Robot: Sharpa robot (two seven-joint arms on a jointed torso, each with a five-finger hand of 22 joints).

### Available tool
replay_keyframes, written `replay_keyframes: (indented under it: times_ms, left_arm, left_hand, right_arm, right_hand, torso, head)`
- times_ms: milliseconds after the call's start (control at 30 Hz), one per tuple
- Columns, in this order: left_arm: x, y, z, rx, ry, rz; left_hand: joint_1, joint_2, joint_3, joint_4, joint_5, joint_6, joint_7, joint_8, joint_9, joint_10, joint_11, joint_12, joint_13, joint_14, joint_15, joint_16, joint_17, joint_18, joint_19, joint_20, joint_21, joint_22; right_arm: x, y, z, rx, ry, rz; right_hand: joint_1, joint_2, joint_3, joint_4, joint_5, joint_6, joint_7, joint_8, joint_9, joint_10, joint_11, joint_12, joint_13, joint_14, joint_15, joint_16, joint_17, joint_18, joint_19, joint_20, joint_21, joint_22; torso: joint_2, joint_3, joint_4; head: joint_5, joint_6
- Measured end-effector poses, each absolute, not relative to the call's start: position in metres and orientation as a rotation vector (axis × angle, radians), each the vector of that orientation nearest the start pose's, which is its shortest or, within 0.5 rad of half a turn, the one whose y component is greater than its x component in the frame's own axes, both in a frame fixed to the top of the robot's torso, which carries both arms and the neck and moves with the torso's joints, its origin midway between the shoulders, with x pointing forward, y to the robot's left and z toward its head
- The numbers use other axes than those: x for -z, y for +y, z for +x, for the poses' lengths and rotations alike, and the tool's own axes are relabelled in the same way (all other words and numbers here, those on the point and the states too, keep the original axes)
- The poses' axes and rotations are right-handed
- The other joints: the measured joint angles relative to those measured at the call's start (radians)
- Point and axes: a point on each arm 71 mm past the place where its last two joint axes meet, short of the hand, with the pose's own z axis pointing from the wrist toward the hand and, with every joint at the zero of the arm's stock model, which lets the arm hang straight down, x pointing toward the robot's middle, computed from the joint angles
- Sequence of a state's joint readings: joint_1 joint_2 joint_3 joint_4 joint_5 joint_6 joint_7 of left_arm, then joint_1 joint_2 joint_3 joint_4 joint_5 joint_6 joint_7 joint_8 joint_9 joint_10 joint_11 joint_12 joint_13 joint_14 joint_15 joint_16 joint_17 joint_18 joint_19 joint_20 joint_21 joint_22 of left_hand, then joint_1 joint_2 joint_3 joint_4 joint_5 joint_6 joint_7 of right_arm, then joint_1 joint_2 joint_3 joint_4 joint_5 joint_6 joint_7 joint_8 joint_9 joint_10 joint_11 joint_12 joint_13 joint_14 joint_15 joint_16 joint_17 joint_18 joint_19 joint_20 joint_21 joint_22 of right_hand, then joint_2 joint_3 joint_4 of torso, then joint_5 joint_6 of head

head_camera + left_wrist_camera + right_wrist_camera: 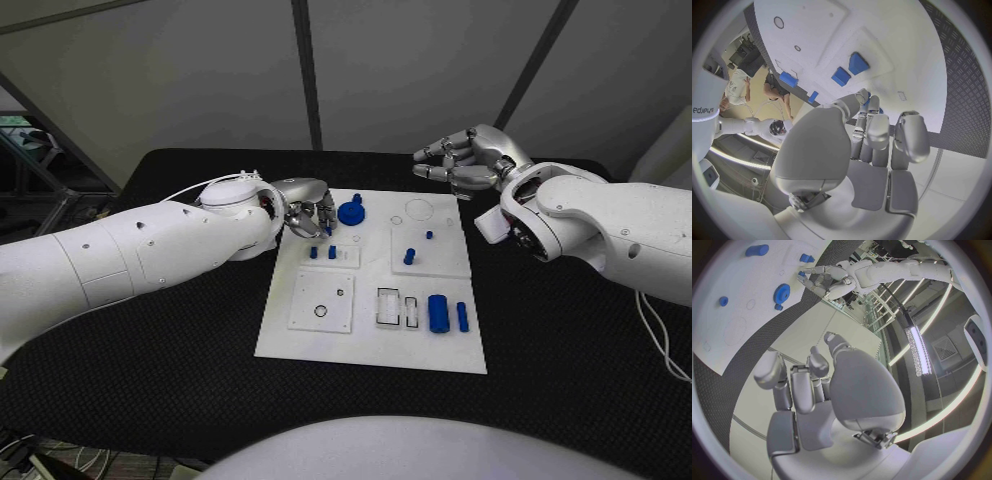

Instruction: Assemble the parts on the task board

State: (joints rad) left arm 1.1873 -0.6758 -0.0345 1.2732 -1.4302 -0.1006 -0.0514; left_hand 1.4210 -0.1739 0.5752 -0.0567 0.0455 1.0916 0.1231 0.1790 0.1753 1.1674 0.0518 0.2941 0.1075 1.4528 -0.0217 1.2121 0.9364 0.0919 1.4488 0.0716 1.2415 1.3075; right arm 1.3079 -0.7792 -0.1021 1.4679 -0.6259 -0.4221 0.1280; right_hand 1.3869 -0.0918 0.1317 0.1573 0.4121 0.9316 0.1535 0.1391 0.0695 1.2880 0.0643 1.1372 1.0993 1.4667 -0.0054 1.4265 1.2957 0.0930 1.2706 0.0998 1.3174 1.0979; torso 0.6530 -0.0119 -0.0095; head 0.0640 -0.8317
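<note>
Overhead, the left hand point(306, 212) hovers with a small blue peg in its curled fingers beside the blue gear point(352, 212) on the task board point(368, 345); the right hand point(464, 160) is clenched, empty. Wrist-side, approach the gear point(781, 292) slowly, squarely.

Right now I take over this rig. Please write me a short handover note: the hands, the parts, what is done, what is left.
Left hand: over the far left part of the white task board, fingers curled beside the blue gear-shaped part; it holds a small blue peg.
Right hand: raised beyond the board's far right corner, fingers curled in, holding nothing.
Parts: small blue pegs stand mid-board; two blue cylinders lie near the right edge.
Done: unclear. Left: the rectangular slots look unfilled.
</note>
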Motion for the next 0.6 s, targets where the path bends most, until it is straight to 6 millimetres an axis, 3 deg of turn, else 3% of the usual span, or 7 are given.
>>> replay_keyframes:
  times_ms: [267, 400, 600]
  left_arm:
    - [0.2179, 0.1824, 0.5228, 0.614, 1.877, 0.208]
    - [0.2181, 0.1819, 0.5231, 0.614, 1.878, 0.208]
    - [0.2186, 0.1818, 0.5234, 0.614, 1.881, 0.207]
  left_hand:
    - [0.000, 0.000, 0.000, 0.000, 0.000, 0.000, 0.000, 0.000, 0.000, 0.003, 0.003, 0.000, 0.000, 0.000, 0.000, 0.000, -0.001, 0.000, 0.000, 0.000, 0.000, 0.000]
    - [-0.005, -0.005, -0.002, -0.002, 0.000, 0.000, 0.000, -0.017, -0.006, 0.004, 0.003, -0.009, 0.001, 0.000, 0.000, 0.000, -0.003, 0.000, 0.000, 0.000, 0.000, 0.000]
    - [-0.021, -0.013, -0.006, -0.006, 0.000, -0.044, 0.007, -0.050, -0.025, -0.005, 0.008, -0.029, -0.006, 0.000, 0.000, 0.004, -0.006, 0.000, 0.004, 0.004, 0.008, 0.000]
  right_arm:
    - [0.1534, -0.1912, 0.5097, -1.122, 1.594, 0.514]
    - [0.1534, -0.1912, 0.5097, -1.122, 1.594, 0.514]
    - [0.1534, -0.1911, 0.5098, -1.123, 1.594, 0.513]
  right_hand:
    - [0.000, 0.000, 0.000, 0.000, 0.000, 0.000, 0.000, 0.000, 0.000, 0.000, 0.000, 0.000, 0.000, 0.000, 0.000, 0.000, 0.000, 0.000, 0.000, 0.000, 0.000, 0.000]
    - [0.000, 0.000, 0.000, 0.000, 0.000, 0.000, 0.000, 0.000, 0.000, 0.000, 0.000, 0.000, 0.000, 0.000, 0.000, 0.000, 0.000, 0.000, 0.000, 0.000, 0.000, 0.000]
    - [0.000, 0.000, 0.000, 0.000, 0.000, 0.000, 0.000, 0.000, 0.000, 0.000, 0.000, 0.000, 0.000, 0.000, 0.000, 0.000, 0.000, 0.000, 0.000, 0.000, 0.000, 0.000]
  torso:
    - [0.000, -0.0001, 0.0000]
    - [0.000, -0.0001, 0.0000]
    - [0.000, -0.0002, 0.0001]
  head:
    - [0.000, -0.001]
    - [0.000, -0.001]
    - [-0.001, -0.002]
